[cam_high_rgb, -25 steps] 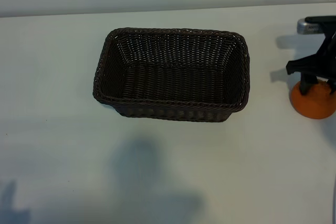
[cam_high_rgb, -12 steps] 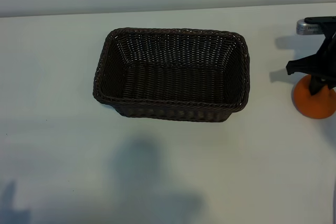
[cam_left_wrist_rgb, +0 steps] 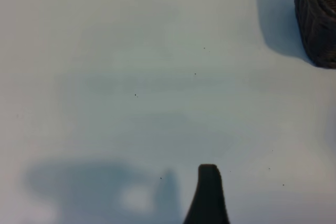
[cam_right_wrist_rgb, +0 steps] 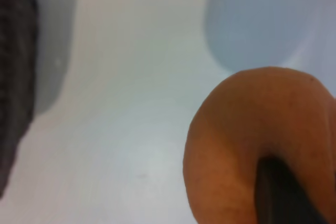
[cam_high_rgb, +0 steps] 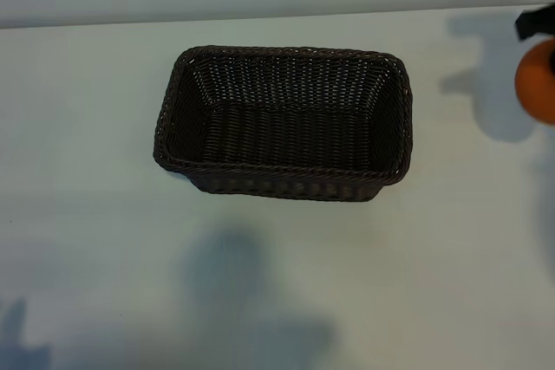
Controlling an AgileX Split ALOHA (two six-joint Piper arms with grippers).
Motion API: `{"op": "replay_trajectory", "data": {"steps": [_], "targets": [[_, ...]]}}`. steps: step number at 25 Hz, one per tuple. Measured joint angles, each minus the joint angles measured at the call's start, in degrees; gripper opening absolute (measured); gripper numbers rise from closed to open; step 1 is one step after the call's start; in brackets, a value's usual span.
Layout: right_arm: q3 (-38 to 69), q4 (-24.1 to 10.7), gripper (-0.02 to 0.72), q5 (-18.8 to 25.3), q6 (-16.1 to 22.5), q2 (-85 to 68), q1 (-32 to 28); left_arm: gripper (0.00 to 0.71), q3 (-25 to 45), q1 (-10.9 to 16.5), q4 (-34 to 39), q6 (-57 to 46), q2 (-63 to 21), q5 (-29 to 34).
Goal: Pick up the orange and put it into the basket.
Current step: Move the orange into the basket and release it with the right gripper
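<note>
Wicker basket lengthwise left-right, orange gripped aloft

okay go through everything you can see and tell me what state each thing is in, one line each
orange: held in the right gripper, lifted off the table, right of the basket
basket: upright on the table, nothing inside
right gripper: fingers shut on the orange
left gripper: holding nothing, above bare table beside the basket
</note>
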Motion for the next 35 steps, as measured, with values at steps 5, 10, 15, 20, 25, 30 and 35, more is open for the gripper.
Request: {"op": "replay_trajectory", "data": {"steps": [5,10,15,20,25,30,35], "targets": [[-1.72,1.55,0.084,3.43,-1.06,-0.23,0.0,0.59,0.0,0.0,0.0,0.0,0.0,0.0],[-2.14,5.59,0.084,3.38,-2.39,-0.23,2.78,0.59,0.0,0.0,0.0,0.0,0.0,0.0],[-2.14,6.01,0.084,1.25,-2.29,0.02,13.01,0.59,0.0,0.0,0.0,0.0,0.0,0.0],[-5.88,5.01,0.084,0.77,0.58,3.96,23.35,0.59,0.0,0.0,0.0,0.0,0.0,0.0],[-15.18,2.53,0.084,3.95,2.67,12.13,29.54,0.59,0.0,0.0,0.0,0.0,0.0,0.0],[-21.49,2.4,0.084,5.19,2.93,18.55,31.24,0.59,0.0,0.0,0.0,0.0,0.0,0.0],[-22.69,1.1,0.084,5.03,2.82,21.97,31.24,0.59,0.0,0.0,0.0,0.0,0.0,0.0]]}}
